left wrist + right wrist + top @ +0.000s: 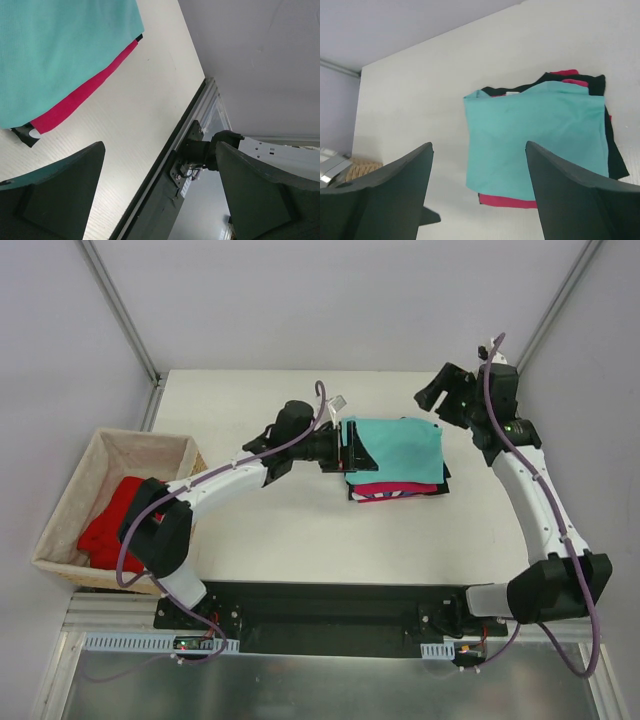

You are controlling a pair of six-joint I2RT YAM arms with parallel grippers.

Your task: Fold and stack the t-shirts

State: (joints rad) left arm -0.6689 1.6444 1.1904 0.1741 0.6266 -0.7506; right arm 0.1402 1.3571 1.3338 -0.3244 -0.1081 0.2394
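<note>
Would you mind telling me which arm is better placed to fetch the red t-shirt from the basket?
Left. The red t-shirt lies in the basket on the left arm's side; the right gripper is open but beyond the stack.

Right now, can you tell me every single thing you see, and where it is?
teal-green cloth t-shirt: one, folded, top of the stack
magenta-pink cloth t-shirt: one, just under the teal one
black cloth t-shirt: one, low in the stack, edges poking out
bright red cloth t-shirt: one, bunched in the basket
tan woven wicker basket: one, cloth-lined, by the table's left edge
white flat table: one, under the stack
left arm: white and black, reaching to the stack's left side
right arm: white and black, bent at the right
left hand: dark, open, empty, beside the stack
right hand: dark, open, empty, above the table
</note>
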